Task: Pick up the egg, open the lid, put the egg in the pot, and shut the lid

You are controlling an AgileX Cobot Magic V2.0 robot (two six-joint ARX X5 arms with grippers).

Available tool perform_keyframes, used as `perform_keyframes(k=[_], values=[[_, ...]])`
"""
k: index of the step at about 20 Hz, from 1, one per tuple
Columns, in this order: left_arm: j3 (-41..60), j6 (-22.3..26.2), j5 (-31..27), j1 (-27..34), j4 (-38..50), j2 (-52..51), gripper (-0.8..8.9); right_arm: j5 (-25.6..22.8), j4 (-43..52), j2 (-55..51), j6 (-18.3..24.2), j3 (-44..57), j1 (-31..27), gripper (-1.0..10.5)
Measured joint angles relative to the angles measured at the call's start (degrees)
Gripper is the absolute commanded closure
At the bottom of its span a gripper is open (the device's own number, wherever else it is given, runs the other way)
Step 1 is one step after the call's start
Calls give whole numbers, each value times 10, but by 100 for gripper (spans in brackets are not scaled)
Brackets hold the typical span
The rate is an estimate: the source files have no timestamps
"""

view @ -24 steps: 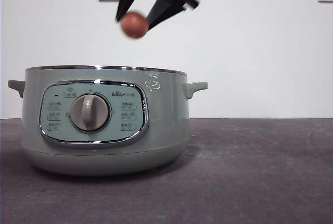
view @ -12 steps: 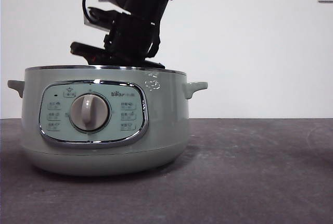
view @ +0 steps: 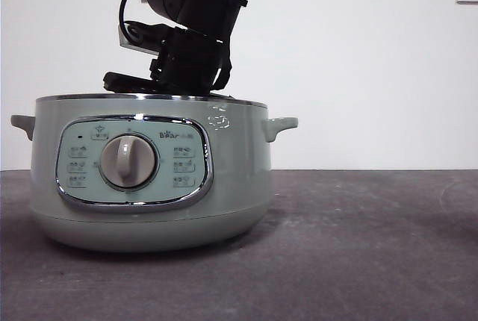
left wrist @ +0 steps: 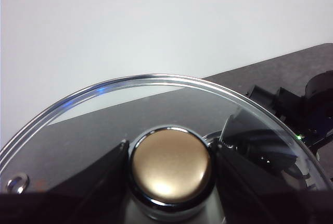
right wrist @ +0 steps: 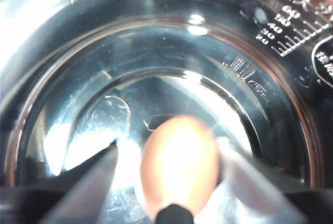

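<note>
- Right gripper [right wrist: 174, 182] jaws are opening either side of the egg [right wrist: 179, 164], releasing it; whether the pads touch is blurred.
- Egg: smooth reddish-brown oval, down inside the pot [view: 149, 172], resting on the shiny metal bottom.
- Left gripper [left wrist: 169, 156] jaws closed on the lid's knob [left wrist: 170, 164], holding the lid [left wrist: 156, 99] up, clear of the pot.
- Front view: dark right arm [view: 190, 30] dips into the open pot from above; egg hidden behind the wall.
- Step in hand, judged: placing the egg. Finish opening the jaws slowly so it settles and does not roll or crack, then lift straight out without clipping the rim.
- Lid must wait until the right arm is clear.
- Pot interior: polished steel bowl, glare, printed level scale on the wall. Exterior: sage-green, round, chrome rim, dial panel, side handles.
- Lid: domed glass, chrome rim, round knob with a glossy, golden-looking top.
- Table [view: 373, 246]: dark, matte.
</note>
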State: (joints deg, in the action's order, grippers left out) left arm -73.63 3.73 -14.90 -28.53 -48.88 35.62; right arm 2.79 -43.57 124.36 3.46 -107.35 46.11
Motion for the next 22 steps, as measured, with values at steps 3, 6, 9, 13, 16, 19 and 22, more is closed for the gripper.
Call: perform_keyframes(k=[3,6,9,13,16,19,22], values=[[0,2,0,0,0,0,822,0,2,0,-6,0,0,555],[0,2,0,0,0,2,822,0,-11,-14,-17,0,0,570],[0,2,0,0,2,19,822,-71,-48,-94,-28,0,0,569],[0,2,5,0,17,77,822,-126,-108,-218,-31,0,-24,569],[0,2,38,0,36,138,822,-137,-138,-304,-35,0,-42,569],[0,2,95,-1,78,207,822,-141,-158,-377,-40,0,-44,569],[0,-3,112,-1,133,274,822,-150,-169,-437,-42,0,-43,569]])
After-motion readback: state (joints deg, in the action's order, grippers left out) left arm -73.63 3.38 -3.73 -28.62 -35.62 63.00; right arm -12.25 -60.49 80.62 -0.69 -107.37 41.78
